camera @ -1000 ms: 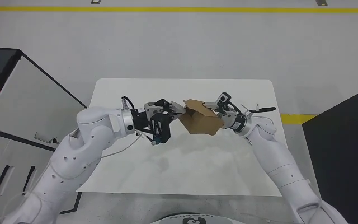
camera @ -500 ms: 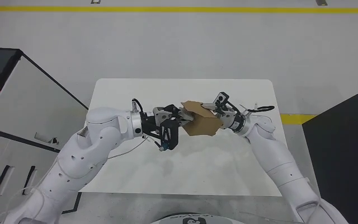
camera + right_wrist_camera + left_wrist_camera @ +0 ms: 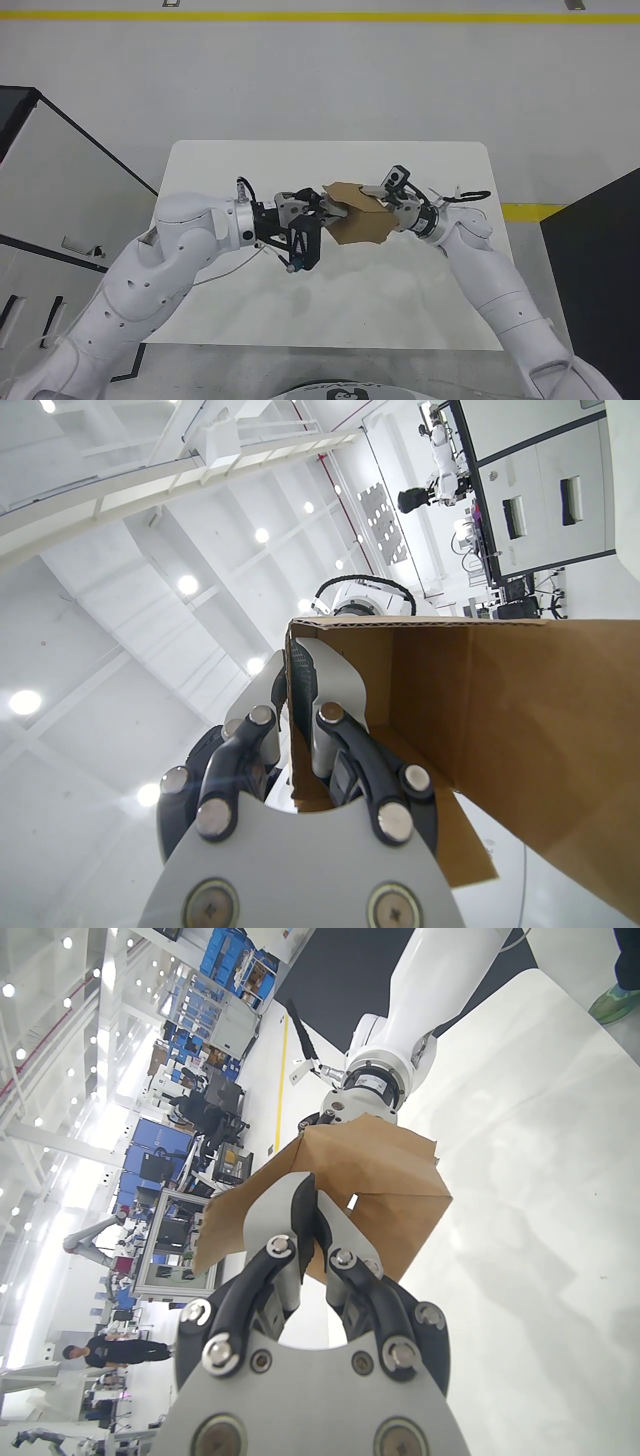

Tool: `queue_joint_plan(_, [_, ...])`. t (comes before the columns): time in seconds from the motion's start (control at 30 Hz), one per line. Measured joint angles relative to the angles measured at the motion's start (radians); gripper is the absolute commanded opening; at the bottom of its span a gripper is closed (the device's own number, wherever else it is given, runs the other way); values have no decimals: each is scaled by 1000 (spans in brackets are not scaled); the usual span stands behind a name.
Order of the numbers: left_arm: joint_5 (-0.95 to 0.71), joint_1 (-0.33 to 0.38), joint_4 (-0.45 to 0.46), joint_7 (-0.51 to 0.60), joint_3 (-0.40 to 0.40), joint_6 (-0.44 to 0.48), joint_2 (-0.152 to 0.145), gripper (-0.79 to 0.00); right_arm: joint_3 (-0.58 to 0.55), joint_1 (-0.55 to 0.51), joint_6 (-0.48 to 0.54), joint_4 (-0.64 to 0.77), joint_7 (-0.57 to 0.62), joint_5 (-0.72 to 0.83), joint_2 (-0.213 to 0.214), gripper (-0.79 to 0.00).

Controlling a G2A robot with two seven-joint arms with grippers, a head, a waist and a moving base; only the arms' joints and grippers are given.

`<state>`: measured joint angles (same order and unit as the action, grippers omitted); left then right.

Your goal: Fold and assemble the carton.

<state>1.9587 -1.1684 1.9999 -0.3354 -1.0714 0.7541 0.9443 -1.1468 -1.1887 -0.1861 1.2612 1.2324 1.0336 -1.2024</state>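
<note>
A brown carton [image 3: 357, 214], partly folded with an open end, hangs above the middle of the white table [image 3: 400, 300] between both arms. My right gripper [image 3: 386, 208] is shut on one side wall of the carton [image 3: 500, 725], one finger inside and one outside; the right gripper [image 3: 296, 650] clamps near the wall's cut edge. My left gripper [image 3: 323, 208] is shut, and its joined tips press against the opposite end of the carton [image 3: 385, 1178], beside a loose flap [image 3: 235, 1223]. Nothing sits between the left gripper [image 3: 306, 1184] pads.
A dark frame with a glass panel [image 3: 60, 140] stands off the table's left side. A dark cabinet [image 3: 600, 260] stands at the right. Yellow floor tape [image 3: 320, 16] runs behind the table.
The left arm moved right until its shut gripper met the carton's near end, then stopped. The carton tilted slightly. The right arm held its grip.
</note>
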Motion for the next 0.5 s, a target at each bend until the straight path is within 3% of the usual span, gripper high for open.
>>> queue_joint_plan(0.5, [6, -15, 15, 5, -20, 0, -6, -785, 1, -10, 0, 20, 0, -7, 0, -785])
